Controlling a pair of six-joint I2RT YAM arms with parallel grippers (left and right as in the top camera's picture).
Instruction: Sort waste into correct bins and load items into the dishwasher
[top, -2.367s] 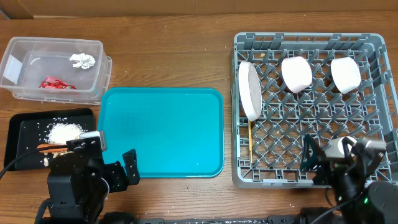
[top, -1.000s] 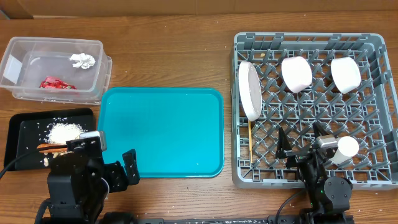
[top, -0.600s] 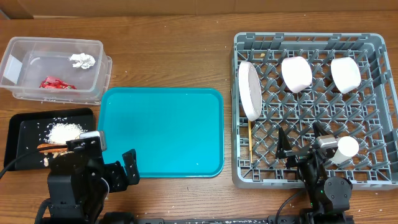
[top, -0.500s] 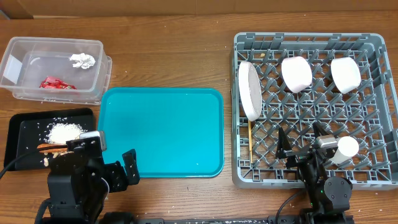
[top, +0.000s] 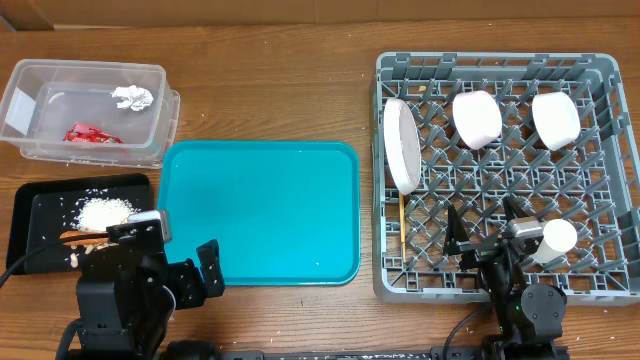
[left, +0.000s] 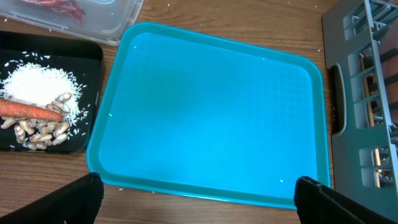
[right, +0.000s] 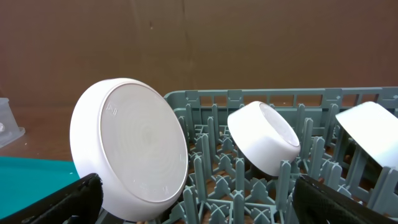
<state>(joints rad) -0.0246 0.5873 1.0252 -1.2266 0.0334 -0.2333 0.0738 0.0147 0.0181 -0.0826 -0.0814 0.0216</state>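
Overhead: small white cup (top: 556, 238) sits among pegs in the large grey plastic dish rack (top: 500, 62), just right of the right pincer (top: 483, 236), which gapes wide, empty. Thin wooden chopsticks (top: 403, 226) lie to its left, long axis front-to-back. Left pincer (top: 195, 272), wide open and empty, is well apart across the desk.

A: Left side, quick?

B: Clear tub (top: 166, 118) back-left, with foil ball (top: 132, 97) and red sauce packet (top: 92, 134) inside. Black tray (top: 22, 205) in front of it holds rice (top: 104, 212), carrot (top: 80, 237) and nut scraps (top: 84, 251). Teal tray (top: 262, 212) mid-table.

A: Rack?

B: Dish rack (top: 498, 64) on the right. Plate (top: 402, 145) on edge at its left side. Left bowl (top: 477, 118) and right bowl (top: 556, 120) tipped in the back rows. Chopsticks (top: 403, 225) just in front of the plate. Cup (top: 556, 240) front-right.

A: Grippers?

B: Left gripper (top: 188, 274) by the teal tray's front-left corner, fingers apart. Right gripper (top: 487, 236) over the rack's front rows, fingers spread, with the cup just beside it, outside the fingers.
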